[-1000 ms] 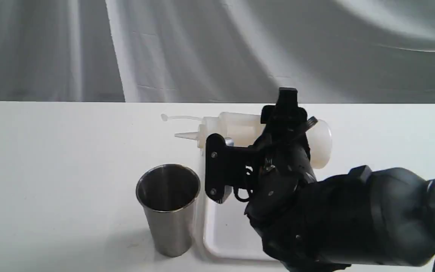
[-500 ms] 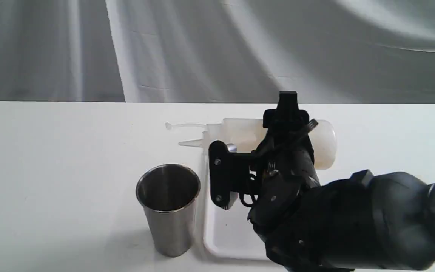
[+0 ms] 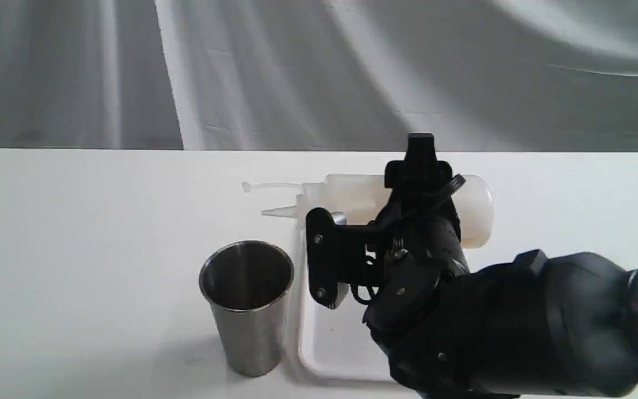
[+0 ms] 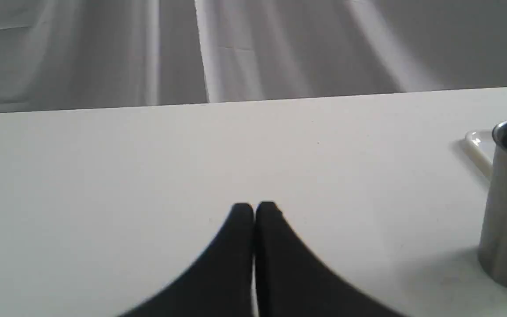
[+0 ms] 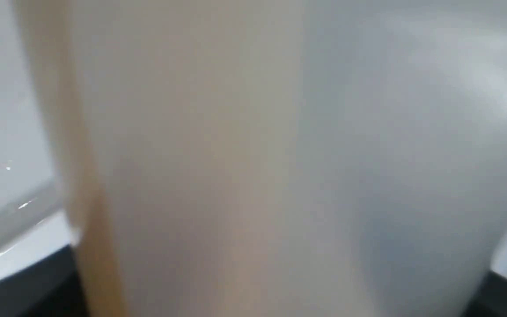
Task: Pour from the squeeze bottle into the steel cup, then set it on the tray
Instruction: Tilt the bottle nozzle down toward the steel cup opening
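Mia: Since a second ago the right gripper (image 3: 420,183) has slid slightly rightward and down, then settled. It's clamped across the squeeze bottle (image 3: 352,197).
Tom: Where's the bottle?
Mia: Held level in the air above the far end of the tray (image 3: 330,349), its nozzle (image 3: 279,210) aimed left, beyond the steel cup (image 3: 247,305). Well apart, the left gripper (image 4: 254,211) sits closed and empty.
Tom: Risk?
Mia: I judge the nozzle isn't clearly over the cup's mouth. Tilting or squeezing the soft wall now could spill onto the table (image 3: 75,249).

Whitish translucent squeeze bottle (image 3: 346,194); shiny silver steel cup (image 3: 250,332) (dark inside); white tray (image 3: 330,349); grey backdrop (image 3: 297,72).
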You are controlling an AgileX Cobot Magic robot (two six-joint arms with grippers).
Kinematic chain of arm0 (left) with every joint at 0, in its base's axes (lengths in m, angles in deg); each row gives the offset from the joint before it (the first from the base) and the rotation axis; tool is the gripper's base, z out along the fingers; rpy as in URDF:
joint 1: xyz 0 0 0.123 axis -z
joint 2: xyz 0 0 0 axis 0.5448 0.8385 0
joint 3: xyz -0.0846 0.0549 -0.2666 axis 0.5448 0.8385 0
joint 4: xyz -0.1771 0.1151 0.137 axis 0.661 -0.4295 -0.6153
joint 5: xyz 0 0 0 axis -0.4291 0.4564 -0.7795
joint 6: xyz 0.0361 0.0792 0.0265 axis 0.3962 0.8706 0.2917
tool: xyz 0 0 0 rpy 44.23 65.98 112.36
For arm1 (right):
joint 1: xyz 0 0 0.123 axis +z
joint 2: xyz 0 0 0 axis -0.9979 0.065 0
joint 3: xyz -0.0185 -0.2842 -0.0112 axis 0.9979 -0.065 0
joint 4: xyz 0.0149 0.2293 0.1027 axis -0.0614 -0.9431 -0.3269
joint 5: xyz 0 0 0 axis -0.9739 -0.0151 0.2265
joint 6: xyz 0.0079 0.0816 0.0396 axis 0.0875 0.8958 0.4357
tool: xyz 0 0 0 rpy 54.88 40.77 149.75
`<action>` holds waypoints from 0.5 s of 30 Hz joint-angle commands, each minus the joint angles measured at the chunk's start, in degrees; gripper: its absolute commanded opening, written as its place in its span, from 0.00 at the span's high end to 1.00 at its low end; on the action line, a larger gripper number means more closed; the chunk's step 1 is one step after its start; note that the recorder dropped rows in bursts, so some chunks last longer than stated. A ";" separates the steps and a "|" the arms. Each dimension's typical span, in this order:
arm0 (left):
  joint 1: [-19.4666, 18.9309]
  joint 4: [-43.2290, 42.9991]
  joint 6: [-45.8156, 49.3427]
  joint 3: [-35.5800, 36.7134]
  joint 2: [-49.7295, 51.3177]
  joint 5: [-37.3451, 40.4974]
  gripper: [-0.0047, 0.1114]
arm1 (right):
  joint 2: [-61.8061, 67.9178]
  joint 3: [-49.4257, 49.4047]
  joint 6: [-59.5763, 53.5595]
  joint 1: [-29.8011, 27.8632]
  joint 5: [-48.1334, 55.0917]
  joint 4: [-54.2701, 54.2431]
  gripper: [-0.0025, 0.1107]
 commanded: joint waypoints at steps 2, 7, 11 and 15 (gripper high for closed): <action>-0.09 0.06 -0.37 0.25 -0.15 -0.43 0.96 | -0.95 -0.03 -6.81 0.13 3.17 1.81 0.98; -0.09 0.06 -0.23 0.25 -0.15 -0.43 0.96 | -0.95 -0.03 -8.74 0.13 3.74 1.81 0.98; -0.09 0.06 -0.23 0.25 -0.15 -0.43 0.96 | -0.95 -0.03 -8.74 0.13 3.74 1.81 0.98; -0.09 0.06 -0.23 0.25 -0.15 -0.43 0.96 | -0.95 -0.03 -10.74 0.38 3.74 1.81 0.98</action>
